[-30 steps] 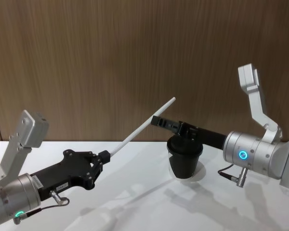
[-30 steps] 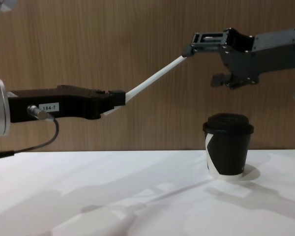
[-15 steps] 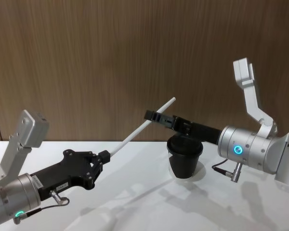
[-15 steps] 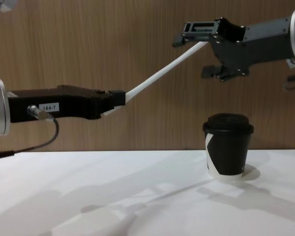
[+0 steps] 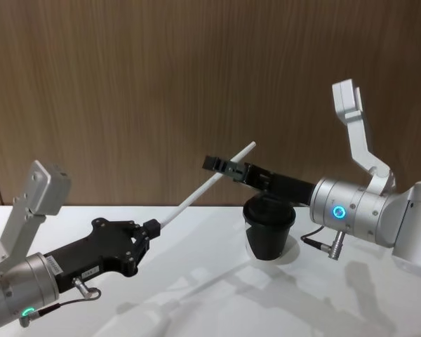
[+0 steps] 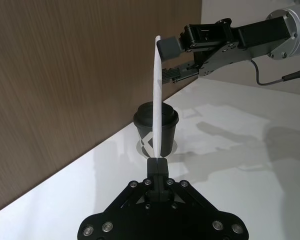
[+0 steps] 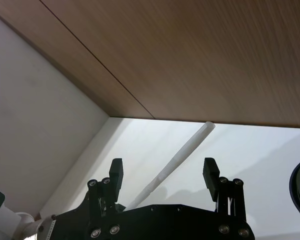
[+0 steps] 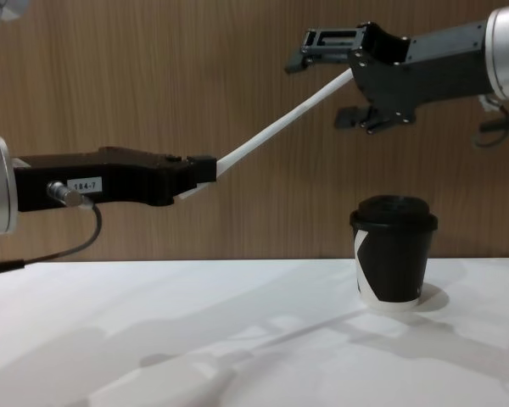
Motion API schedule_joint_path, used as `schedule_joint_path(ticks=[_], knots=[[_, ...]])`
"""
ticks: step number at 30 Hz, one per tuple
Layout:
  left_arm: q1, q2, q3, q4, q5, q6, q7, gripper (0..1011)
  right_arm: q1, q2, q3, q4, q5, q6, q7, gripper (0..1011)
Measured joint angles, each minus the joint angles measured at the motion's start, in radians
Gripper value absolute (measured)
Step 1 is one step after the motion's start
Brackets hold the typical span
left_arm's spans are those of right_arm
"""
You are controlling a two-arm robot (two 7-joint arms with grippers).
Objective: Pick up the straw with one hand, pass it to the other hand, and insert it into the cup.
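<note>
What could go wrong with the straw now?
The right end effector is open, its fingers either side of the straw near its top. If it shuts off-centre, it might bend or knock the straw. The left end effector pinches just the bottom tip, so letting go too soon could drop it. The cup has a lid on, so aiming the straw in may be tricky.

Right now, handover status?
Left gripper shut on straw. Right gripper open, fingers either side of straw's upper end. Cup lidded, nothing blocking it.

Bright even indoor light, soft grey shadows across the white table (image 8: 263, 288), sharp focus throughout
</note>
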Motion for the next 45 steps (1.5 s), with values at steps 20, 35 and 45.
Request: schedule_joint_path(ticks=[20, 35, 45], knots=[[0.000, 0.000, 0.000, 0.000, 0.000, 0.000, 0.000, 0, 0.023, -0.008, -0.013, 0.025, 0.012, -0.008, -0.007, 1001], [0.000, 0.000, 0.000, 0.000, 0.000, 0.000, 0.000, 0, 0.027, -0.010, -0.016, 0.031, 0.015, -0.010, -0.009, 658], [0.000, 0.000, 0.000, 0.000, 0.000, 0.000, 0.000, 0, 0.028, -0.010, -0.017, 0.032, 0.016, -0.010, -0.009, 333]])
